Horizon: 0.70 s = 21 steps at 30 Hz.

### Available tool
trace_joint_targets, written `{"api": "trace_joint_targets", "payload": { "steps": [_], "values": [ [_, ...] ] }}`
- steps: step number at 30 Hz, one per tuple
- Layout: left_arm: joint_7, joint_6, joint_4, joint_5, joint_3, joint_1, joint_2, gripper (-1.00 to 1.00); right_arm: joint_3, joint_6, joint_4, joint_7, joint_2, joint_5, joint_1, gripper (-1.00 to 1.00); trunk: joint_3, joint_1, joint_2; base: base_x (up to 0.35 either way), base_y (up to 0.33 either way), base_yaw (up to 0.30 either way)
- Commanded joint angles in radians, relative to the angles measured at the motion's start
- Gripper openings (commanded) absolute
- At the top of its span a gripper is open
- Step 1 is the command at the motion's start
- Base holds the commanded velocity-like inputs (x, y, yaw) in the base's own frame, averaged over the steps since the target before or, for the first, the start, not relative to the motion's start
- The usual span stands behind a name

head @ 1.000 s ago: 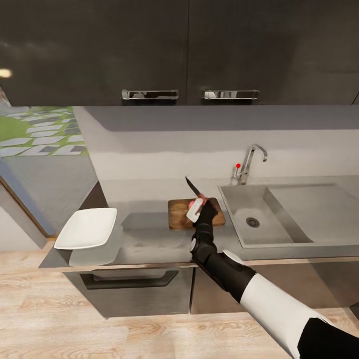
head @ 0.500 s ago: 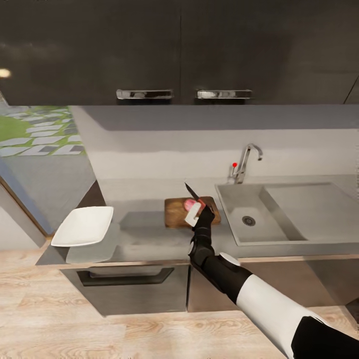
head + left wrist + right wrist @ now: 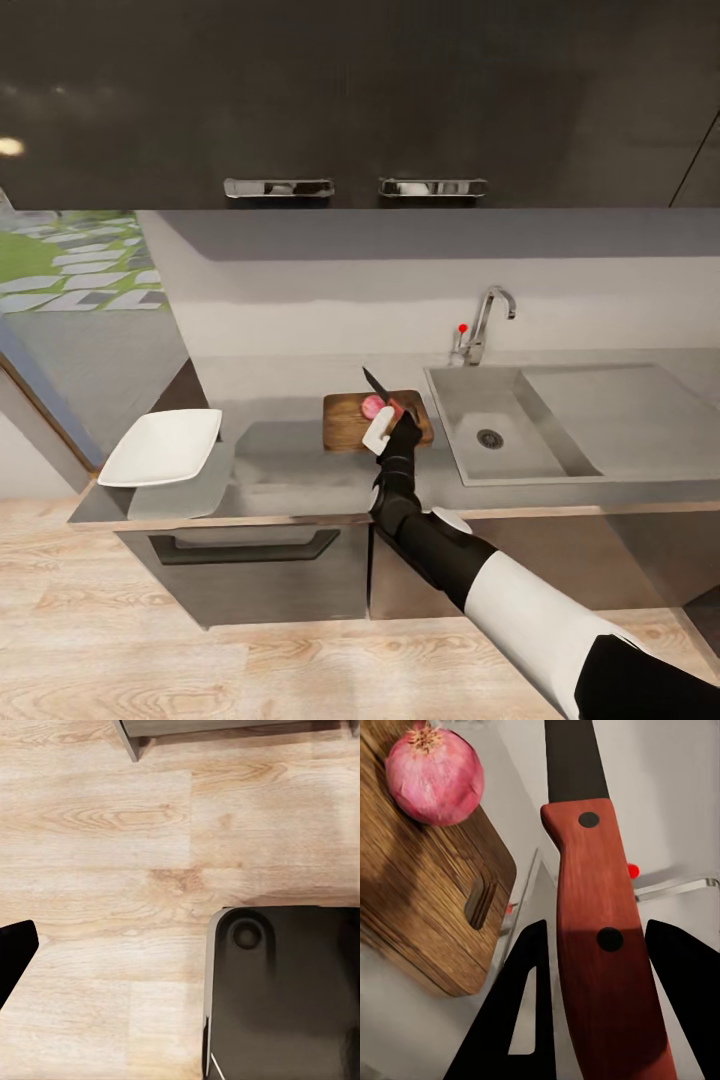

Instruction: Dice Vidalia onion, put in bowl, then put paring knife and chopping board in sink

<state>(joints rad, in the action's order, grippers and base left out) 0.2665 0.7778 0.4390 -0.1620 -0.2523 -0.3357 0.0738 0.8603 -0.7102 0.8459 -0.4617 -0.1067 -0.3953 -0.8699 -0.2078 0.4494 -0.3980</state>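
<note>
The right gripper (image 3: 388, 428) is clamping the red-handled paring knife (image 3: 598, 907), blade pointing far-left above the small pink-red Vidalia onion (image 3: 433, 774) resting on the dark brown wooden chopping board (image 3: 345, 423).

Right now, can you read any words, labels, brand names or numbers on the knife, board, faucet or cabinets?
No readable text anywhere in these views.
knife: red handle with two dark rivets, no brand mark.
board: bare wood grain, no label.
onion: no sticker.
faucet: a plain red dot beside it, not a letter or number.
cabinets: dark, unmarked doors.
bowl: plain white.
</note>
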Motion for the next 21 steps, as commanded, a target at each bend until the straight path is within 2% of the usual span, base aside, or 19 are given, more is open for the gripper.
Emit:
{"api": "trace_joint_targets", "payload": {
  "steps": [1, 16, 21],
  "values": [
    [0.004, 0.002, 0.002, -0.01, -0.008, 0.0, 0.001, 1.0, 0.003, -0.006, -0.001, -0.003, -0.001, -0.001, -0.001, -1.0, -0.002, 0.001, -0.002, 0.0, 0.0, 0.0],
    [0.004, 0.002, 0.003, -0.01, -0.008, 0.0, 0.001, 1.0, 0.003, 0.019, -0.058, -0.002, -0.001, 0.0, -0.001, -1.0, -0.002, 0.001, -0.002, 0.0, 0.0, 0.0],
    [0.004, 0.002, 0.003, -0.01, -0.008, 0.0, 0.002, 1.0, 0.003, 0.026, -0.068, -0.002, -0.002, 0.0, -0.001, -1.0, -0.002, 0.001, -0.002, 0.132, 0.062, 0.0]
  ]
}}
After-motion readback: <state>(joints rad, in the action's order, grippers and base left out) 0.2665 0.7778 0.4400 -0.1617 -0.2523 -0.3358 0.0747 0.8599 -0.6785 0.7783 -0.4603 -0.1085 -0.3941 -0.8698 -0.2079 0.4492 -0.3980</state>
